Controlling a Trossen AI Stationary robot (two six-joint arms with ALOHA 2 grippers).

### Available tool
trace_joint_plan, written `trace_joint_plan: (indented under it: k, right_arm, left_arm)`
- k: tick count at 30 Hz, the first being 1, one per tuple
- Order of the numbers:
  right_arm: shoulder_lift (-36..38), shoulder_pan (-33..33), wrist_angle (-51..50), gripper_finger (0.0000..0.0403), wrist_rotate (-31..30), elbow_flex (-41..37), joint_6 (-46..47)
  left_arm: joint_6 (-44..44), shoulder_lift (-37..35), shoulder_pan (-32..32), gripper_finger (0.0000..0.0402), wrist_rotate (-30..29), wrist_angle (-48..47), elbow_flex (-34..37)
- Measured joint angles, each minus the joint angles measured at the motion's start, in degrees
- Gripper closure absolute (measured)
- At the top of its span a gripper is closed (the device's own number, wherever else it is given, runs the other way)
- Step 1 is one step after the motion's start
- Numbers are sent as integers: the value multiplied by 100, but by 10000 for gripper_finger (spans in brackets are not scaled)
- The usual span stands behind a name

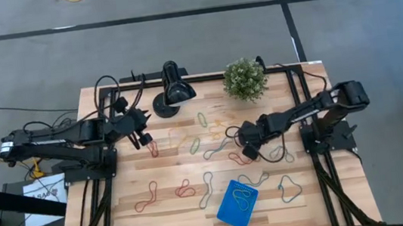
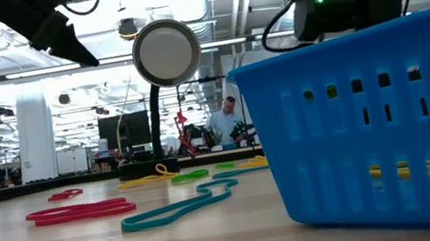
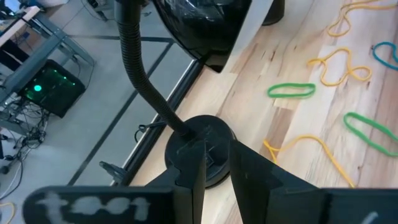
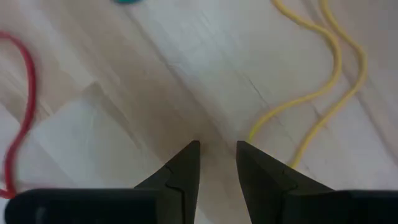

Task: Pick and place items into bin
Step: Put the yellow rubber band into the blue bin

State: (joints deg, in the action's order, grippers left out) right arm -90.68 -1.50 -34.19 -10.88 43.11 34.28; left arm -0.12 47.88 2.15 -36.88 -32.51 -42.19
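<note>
On the left, the left gripper (image 1: 144, 140) hangs above the far-left part of the wooden surface (image 1: 167, 208), just beside the black lamp (image 1: 172, 91). Its fingers (image 3: 249, 180) stand slightly apart with nothing between them, pointing toward the lamp's round base (image 3: 199, 146). A red band (image 1: 153, 147) lies on the surface just near of this gripper.

Rubber bands (image 1: 190, 146) in red, green, yellow and grey lie scattered across the middle of the surface, with two reddish loops (image 1: 147, 199) toward the near-left. In the low view a red band (image 2: 80, 211) and a teal one (image 2: 182, 208) lie flat in the foreground.

The blue bin (image 1: 238, 204) sits near the near edge, right of centre, with a few bands lying inside it; yellow ones (image 2: 423, 165) show through its slotted wall.

A small green plant (image 1: 245, 78) stands at the far edge.

The right gripper (image 1: 250, 151) is low over the surface, right of centre and far of the bin. Its fingers (image 4: 183, 168) are narrowly parted and empty, their tips at the wood beside a yellow band (image 4: 317, 93).
</note>
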Motion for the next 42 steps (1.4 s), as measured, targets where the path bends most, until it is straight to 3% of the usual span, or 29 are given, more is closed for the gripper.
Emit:
trace_joint_plan:
  k: [6,14,27,34,38,42]
  right_arm:
    - [169,619,-26,305,636,-6,-180]
    - [498,1039,-209,305,792,-8,-327]
    - [-201,824,-165,305,863,36,-283]
    - [-173,909,-143,307,823,10,-280]
    - [-165,985,-120,332,717,2,64]
    - [-205,1012,-72,382,652,12,120]
  left_arm:
    - [0,0,0,341,31,48,0]
    - [35,0,0,341,51,42,0]
    - [33,0,0,341,52,28,0]
    - [33,0,0,341,52,28,0]
    - [-28,0,0,341,51,31,0]
    - [-39,0,0,341,50,31,0]
